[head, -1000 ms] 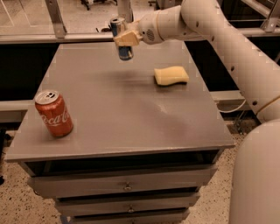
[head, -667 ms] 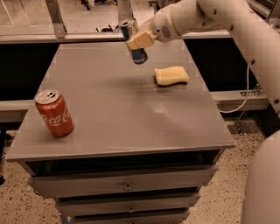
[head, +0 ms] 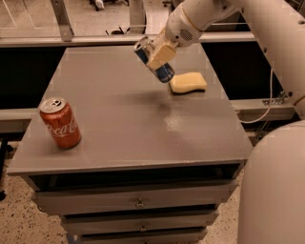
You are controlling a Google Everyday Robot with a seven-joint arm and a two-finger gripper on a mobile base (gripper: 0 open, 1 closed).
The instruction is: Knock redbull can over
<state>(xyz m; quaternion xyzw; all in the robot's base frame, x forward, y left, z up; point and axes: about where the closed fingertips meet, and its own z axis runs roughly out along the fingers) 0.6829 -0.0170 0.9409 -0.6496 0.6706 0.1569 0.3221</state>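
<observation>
Redbull can (head: 165,72): I see it off the worktop, over the far half and right of centre; it is tilted, its silver top toward the upper left and its blue base toward the lower right; the base hangs just beside the near-left corner of the sponge as seen from here.
End effector (head: 155,58): clenched around the redbull can at mid-body; one beige finger (head: 161,54) lies across the side of the can that faces me; the other finger is hidden behind the can.
Arm (head: 215,13): white; it enters from the upper right and slopes down-left to the end effector.
Shadow (head: 143,97): a soft dark patch on the worktop below and to the left of the can.
Sponge (head: 188,82): yellow, lying flat on the far right part of the worktop; I cannot tell whether the can touches it.
Coca-Cola can (head: 60,123): red, upright, near the front left corner; well apart from the redbull can and the end effector.
Worktop (head: 119,128): grey, flat; it carries the sponge and the Coca-Cola can.
Drawers (head: 139,204): stacked below the front edge of the worktop, each with a small central knob.
Robot body (head: 272,190): a white rounded shell filling my lower right view, beside the worktop.
</observation>
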